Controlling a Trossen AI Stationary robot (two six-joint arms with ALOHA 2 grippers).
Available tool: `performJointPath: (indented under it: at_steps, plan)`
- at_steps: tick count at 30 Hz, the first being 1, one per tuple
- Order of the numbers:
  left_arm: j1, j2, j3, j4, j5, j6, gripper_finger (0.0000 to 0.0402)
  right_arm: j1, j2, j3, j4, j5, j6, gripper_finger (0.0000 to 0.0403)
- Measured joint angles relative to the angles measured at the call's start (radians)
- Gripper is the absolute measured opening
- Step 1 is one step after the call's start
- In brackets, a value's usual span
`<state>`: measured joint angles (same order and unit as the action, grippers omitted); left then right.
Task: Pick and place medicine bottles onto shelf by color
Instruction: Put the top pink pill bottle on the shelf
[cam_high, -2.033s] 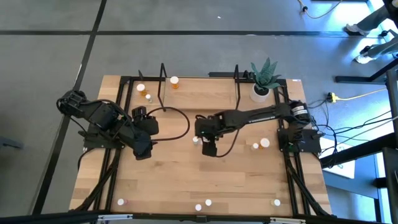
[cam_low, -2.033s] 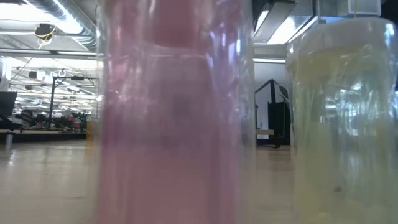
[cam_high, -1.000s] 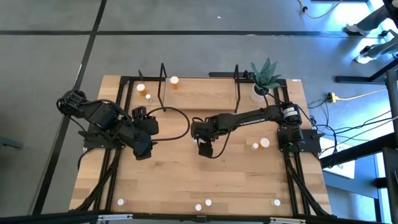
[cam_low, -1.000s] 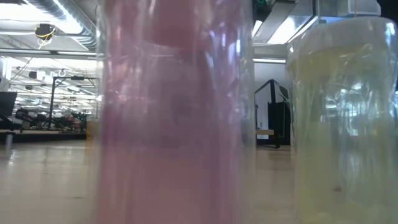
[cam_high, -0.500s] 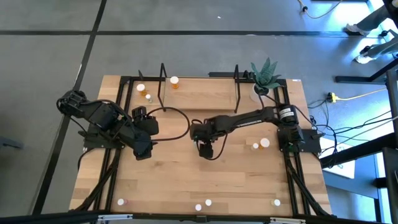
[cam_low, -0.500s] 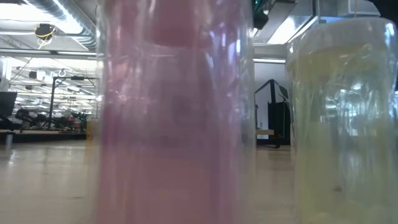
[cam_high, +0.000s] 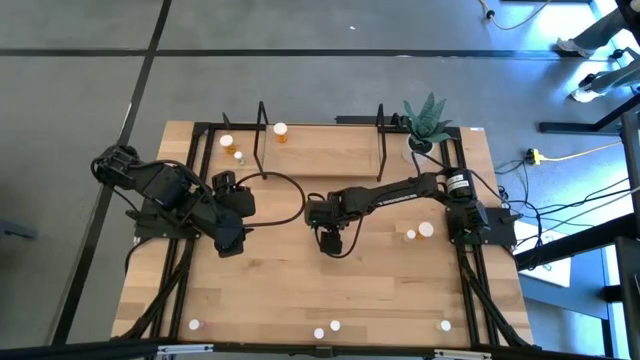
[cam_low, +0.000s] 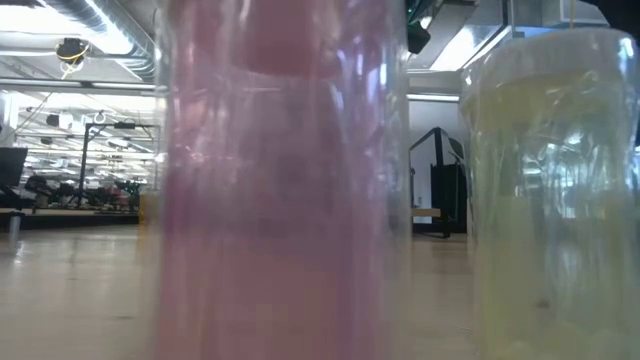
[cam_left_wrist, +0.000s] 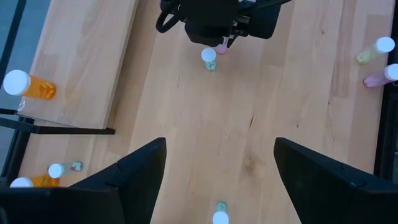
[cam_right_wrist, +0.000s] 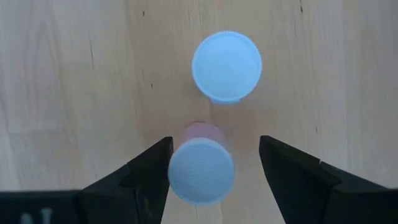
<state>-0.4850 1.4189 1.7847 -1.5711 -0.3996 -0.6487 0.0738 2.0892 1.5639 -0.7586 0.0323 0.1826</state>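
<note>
Just in front of the light wooden shelf (cam_high: 320, 150), the right gripper (cam_right_wrist: 214, 165) hangs wide, straddling a pink white-capped bottle (cam_right_wrist: 201, 171). The left gripper (cam_left_wrist: 219, 171) waits nearby, spread wide and empty.

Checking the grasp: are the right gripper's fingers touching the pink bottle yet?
Apart. In the right wrist view, bare wood shows between the pink bottle and the right-hand finger.

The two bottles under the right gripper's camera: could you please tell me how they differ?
The nearer bottle sits between the open right gripper fingers; the farther bottle lies beyond them, outside the gap. The nearer bottle shows a pink body under its cap; the left wrist view shows the farther bottle with a pale greenish one. Both stand upright on the wooden table with round white caps.
</note>
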Motion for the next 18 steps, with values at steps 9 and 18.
performJointPath:
  at_steps: [9,18]
  plan:
    - [0.000,0.000,0.000,0.000,0.000,0.000,0.0291,0.000,0.000,0.000,0.000,0.000,0.004,0.0200]
    - [0.000,0.000,0.000,0.000,0.000,0.000,0.0291,0.000,0.000,0.000,-0.001,-0.004,0.022,0.0148]
